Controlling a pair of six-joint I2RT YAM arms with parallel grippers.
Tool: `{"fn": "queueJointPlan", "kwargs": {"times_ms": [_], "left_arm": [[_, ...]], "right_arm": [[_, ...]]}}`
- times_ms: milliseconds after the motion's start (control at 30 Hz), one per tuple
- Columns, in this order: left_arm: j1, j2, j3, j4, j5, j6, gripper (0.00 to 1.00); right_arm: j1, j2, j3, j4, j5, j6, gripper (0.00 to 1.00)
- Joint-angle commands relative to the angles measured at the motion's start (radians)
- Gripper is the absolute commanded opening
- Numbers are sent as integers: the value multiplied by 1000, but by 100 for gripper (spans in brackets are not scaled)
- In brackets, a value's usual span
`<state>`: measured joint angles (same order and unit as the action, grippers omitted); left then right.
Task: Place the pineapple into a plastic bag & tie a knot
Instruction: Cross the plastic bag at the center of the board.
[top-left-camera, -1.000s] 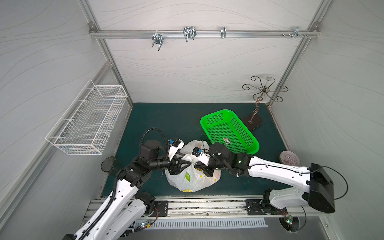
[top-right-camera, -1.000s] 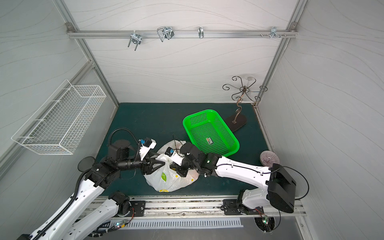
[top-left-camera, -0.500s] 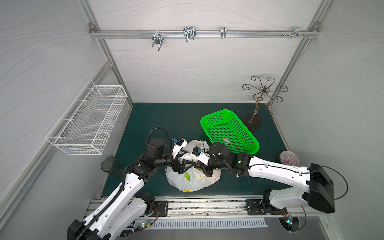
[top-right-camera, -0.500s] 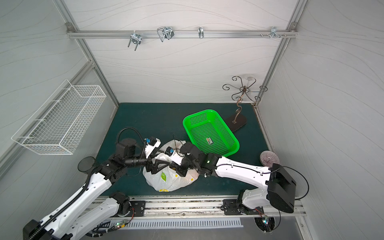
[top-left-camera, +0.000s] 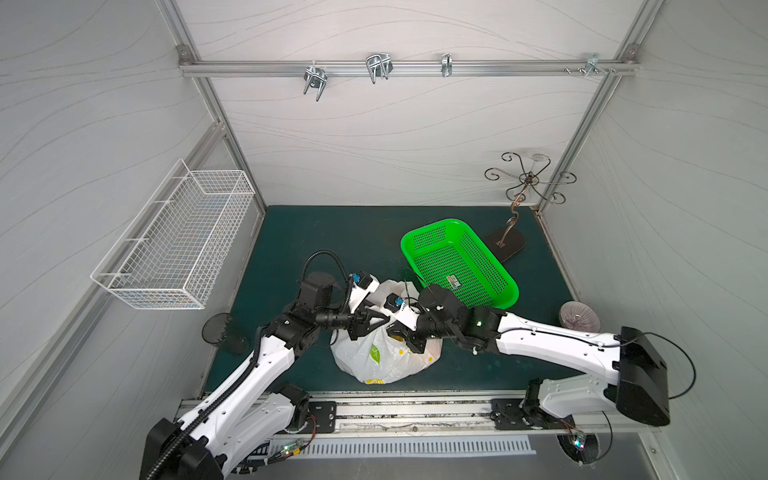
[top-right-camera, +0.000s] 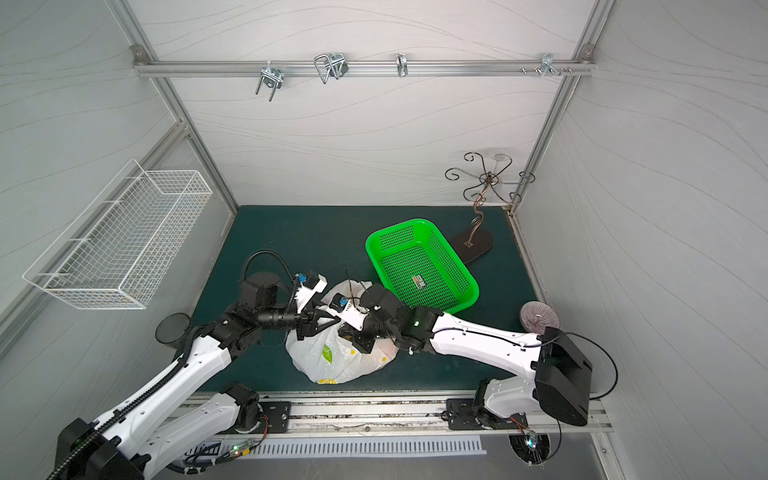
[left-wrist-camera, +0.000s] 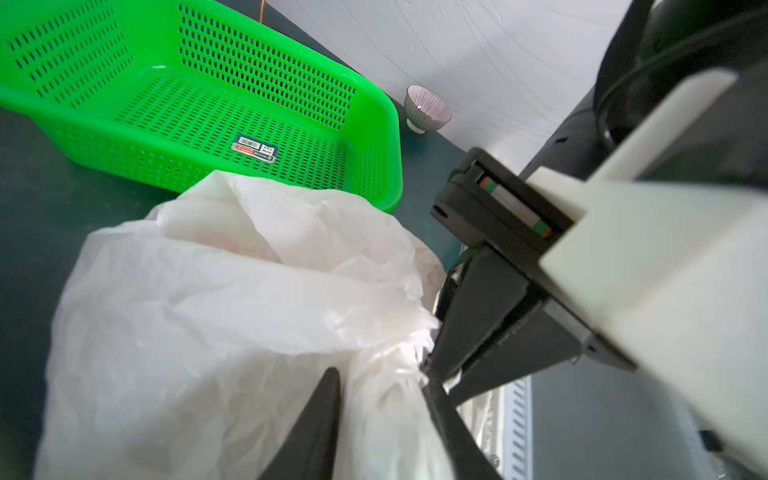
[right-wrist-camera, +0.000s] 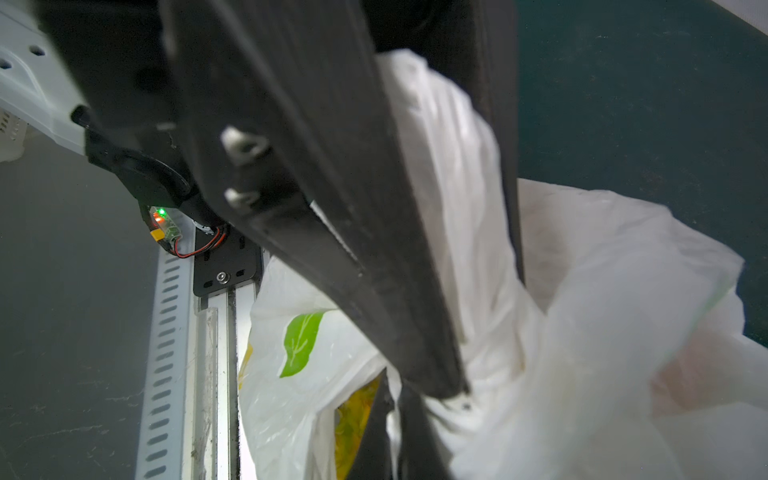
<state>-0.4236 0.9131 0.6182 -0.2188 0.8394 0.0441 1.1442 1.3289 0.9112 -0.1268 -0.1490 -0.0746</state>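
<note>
**A:** Where is the plastic bag (top-left-camera: 386, 359)?

**B:** On the mat, just beside the green tray (top-left-camera: 453, 266), off the tray corner nearest the arms' rail. I can't tell if bag and tray touch. It sits plump, with its leaf print facing away from the tray.

**A:** And the pineapple?

**B:** I can't see it plainly. The tray holds no fruit and the bag bulges, so I judge it's inside (a yellow patch shows through a gap in the right wrist view, but that could be print).

**A:** So which step is this?

**B:** The tying, I'd say. Both grippers meet over the bag's top, on its tray-side half. The right gripper (left-wrist-camera: 427, 365) is clenched tight on a twisted bunch of white film. The left gripper (left-wrist-camera: 379, 374) has its fingers (left-wrist-camera: 320, 424) either side of a gathered strand. The film presses against both, so I read it as still closing on that strand, not yet gripping it.

**A:** Any knot?

**B:** None that I can see.

**A:** What does the next move call for?

**B:** Probably crossing the two strands and passing one under the other. Then they pull apart, one toward the tray and one away from it. The film is thin, so the pull should be gentle enough not to tear it or drag the bag against the tray.
</note>
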Motion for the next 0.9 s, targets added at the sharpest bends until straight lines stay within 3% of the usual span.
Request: {"fn": "queueJointPlan", "kwargs": {"times_ms": [0,133,233,333,500,667,767,867], "left_arm": [[5,0,19,39,32,8,22],[5,-6,21,24,31,17,0],[5,-13,25,24,25,18,0],[5,-22,32,19,8,30,0],[5,-51,50,-17,-48,89,0],[5,-65,49,-3,-69,90,0],[5,-65,46,14,-64,80,0],[5,-67,47,21,-59,75,0]], "right_arm": [[5,4,-3,24,0,8,0],[6,1,0,20,1,12,0],[6,-11,3,12,2,19,1],[5,-33,27,-27,10,36,40],[6,-155,122,-210,13,104,69],[4,-259,237,-374,69,288,67],[5,-265,309,-433,200,525,57],[5,-233,388,-539,342,867,53]]}}
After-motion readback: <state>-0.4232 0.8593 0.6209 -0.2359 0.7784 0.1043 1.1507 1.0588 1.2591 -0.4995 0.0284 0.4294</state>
